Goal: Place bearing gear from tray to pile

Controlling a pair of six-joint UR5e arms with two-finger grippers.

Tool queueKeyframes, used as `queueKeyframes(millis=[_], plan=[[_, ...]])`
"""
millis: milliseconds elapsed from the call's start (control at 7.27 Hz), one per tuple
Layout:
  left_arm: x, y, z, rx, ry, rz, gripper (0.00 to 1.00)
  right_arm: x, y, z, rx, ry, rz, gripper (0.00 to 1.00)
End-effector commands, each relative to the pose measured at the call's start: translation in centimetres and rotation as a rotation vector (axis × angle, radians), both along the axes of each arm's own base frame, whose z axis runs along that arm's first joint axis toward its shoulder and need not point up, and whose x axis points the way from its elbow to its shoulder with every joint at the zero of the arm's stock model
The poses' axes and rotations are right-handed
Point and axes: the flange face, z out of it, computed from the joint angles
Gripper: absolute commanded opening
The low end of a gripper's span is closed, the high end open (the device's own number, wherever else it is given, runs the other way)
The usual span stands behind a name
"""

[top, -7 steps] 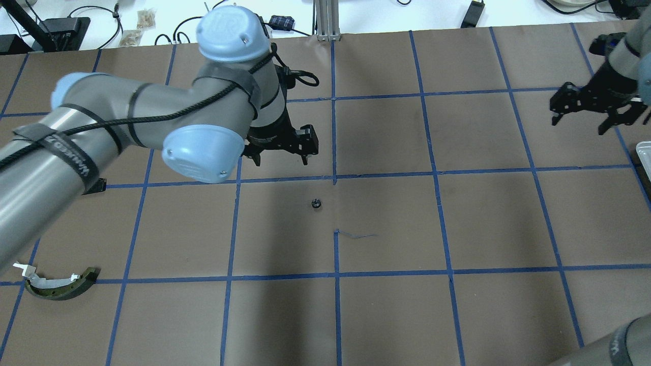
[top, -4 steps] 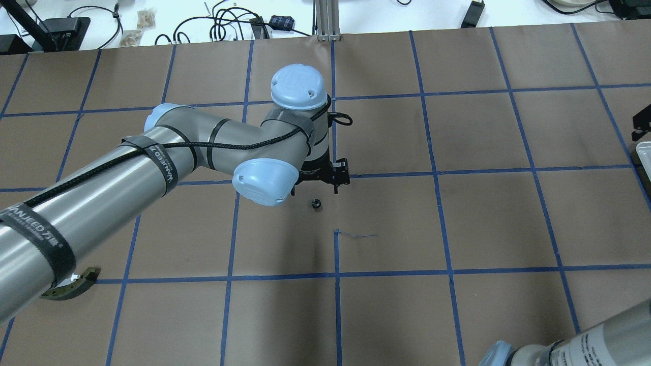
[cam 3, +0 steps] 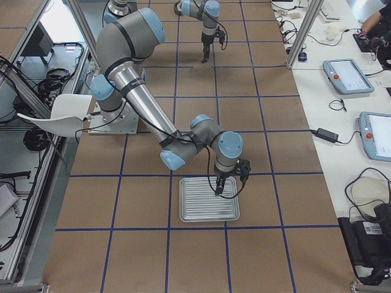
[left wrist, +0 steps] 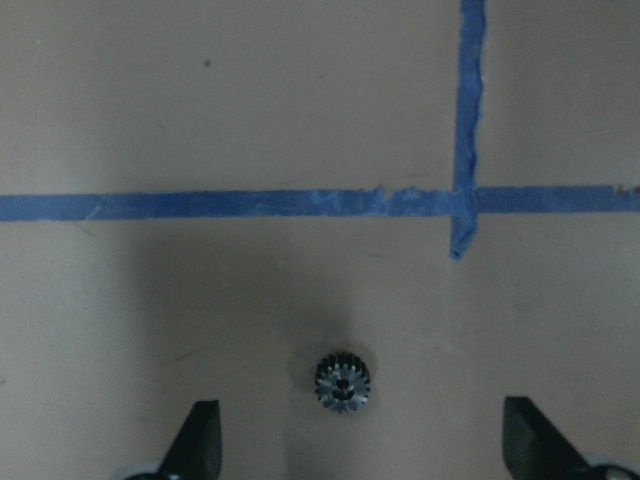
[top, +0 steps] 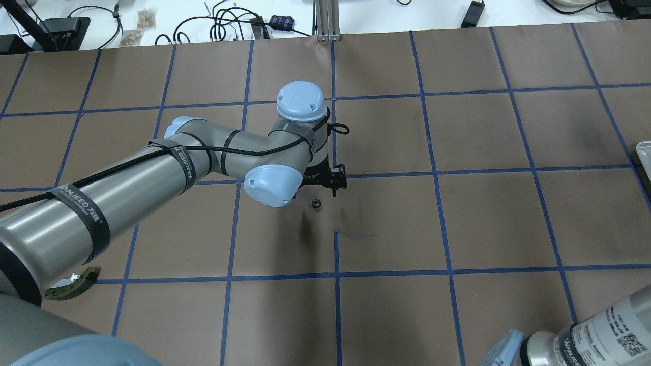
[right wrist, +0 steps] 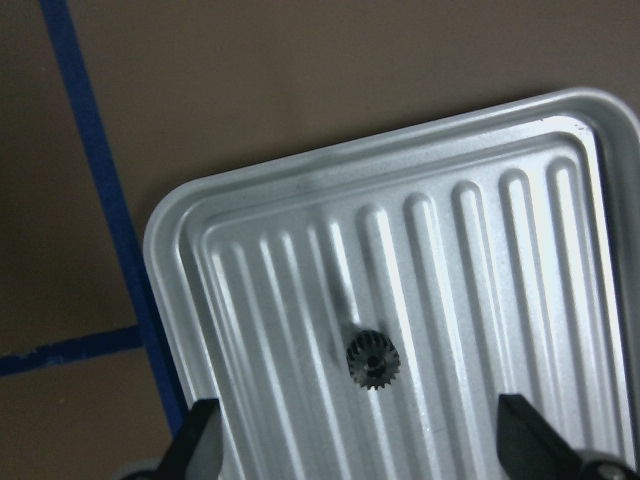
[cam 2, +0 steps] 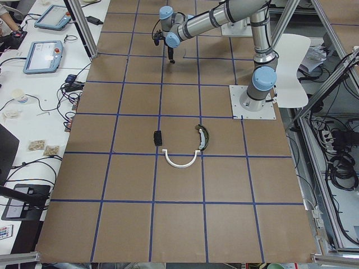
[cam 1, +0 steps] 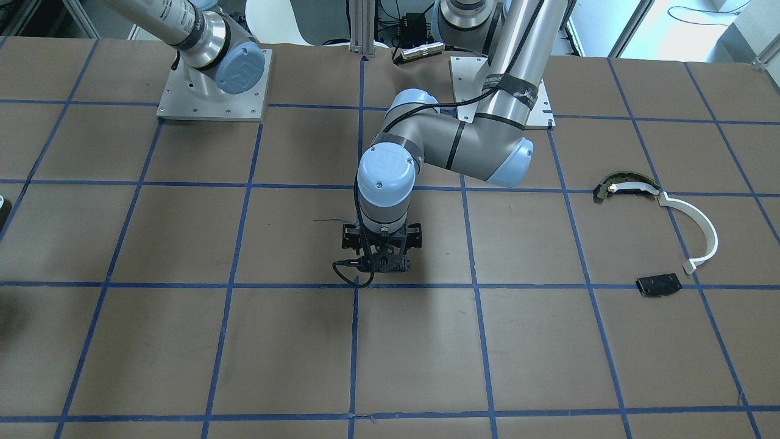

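Note:
A small dark bearing gear (right wrist: pixel 372 360) lies in the ribbed metal tray (right wrist: pixel 480 260). My right gripper (right wrist: pixel 362 450) hangs open just above it, one finger on each side; it also shows over the tray (cam 3: pixel 208 210) in the exterior right view. A second small gear (left wrist: pixel 343 380) lies on the brown table near its middle (top: pixel 316 204). My left gripper (left wrist: pixel 365 450) is open right over it. The pile lies at the table's left end: a white arc strip (cam 1: pixel 701 228), a dark curved piece with a beige top (cam 1: pixel 621 185) and a flat black plate (cam 1: pixel 658 284).
The table is brown paper with a blue tape grid (top: pixel 435 173). In the overhead view my left arm (top: pixel 152 178) hides most of the pile; only the dark piece's end (top: pixel 71 287) shows. Only the tray's edge (top: pixel 645 152) shows at far right.
My left arm has swung from the back left to over the gear on the table and come lower. My right gripper has gone out of the overhead view to the right.

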Motion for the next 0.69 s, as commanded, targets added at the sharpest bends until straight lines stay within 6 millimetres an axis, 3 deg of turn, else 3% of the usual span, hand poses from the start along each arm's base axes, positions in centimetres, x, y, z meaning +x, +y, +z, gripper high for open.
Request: queueKeyframes(millis=[0,138,550], plan=[[0.5,0.3,-1.1,0.022,-0.008,0.003,0.95,-1.2,-0.1,-2.8,0.015,-0.028,0.007,0.81],[0.4,0.3,-1.0,0.021,-0.006,0.0,0.91,-1.3,-0.2,-2.8,0.011,-0.022,0.006,0.68],[0.3,0.6,-1.8,0.035,-0.01,-0.001,0.88,-1.7,-0.6,-3.9,0.011,-0.023,0.004,0.66]])
